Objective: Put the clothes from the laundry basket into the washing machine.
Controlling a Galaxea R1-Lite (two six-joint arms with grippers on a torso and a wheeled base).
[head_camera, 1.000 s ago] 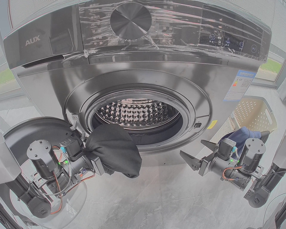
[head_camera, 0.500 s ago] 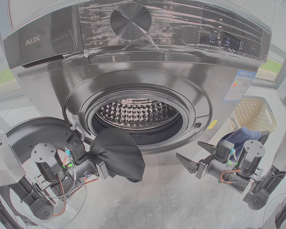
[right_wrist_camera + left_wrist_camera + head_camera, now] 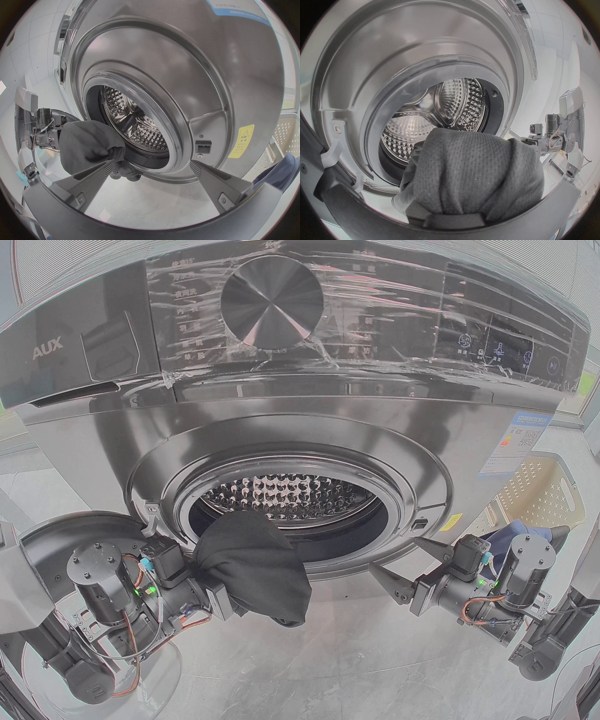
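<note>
**A soft black cloth at the mouth of the washer**

My left gripper [image 3: 219, 597] is pinching a black cloth [image 3: 256, 565]. The cloth hangs in a big soft lump at the lower left edge of the round opening of the washing machine [image 3: 300, 409]. Its top pokes just over the rim, in front of the shiny drum [image 3: 284, 490]. The rest droops down below the rim.

I think this cloth is light and floppy. It cannot break, and it bends any way it likes. I hold it by a bunched-up part, so the loose end hangs lowest. That end could catch on the rim or pull the whole thing back out. I think I must lift it over the rim and push it deep inside before I let go.

My right gripper [image 3: 395, 554] is spread wide and holds nothing. It sits in front of the lower right part of the machine. Behind it is the laundry basket [image 3: 550, 490], with a blue cloth [image 3: 509, 537] lying over its near edge. That one looks soft too. The high fold on top looks like the best place to grab.
</note>
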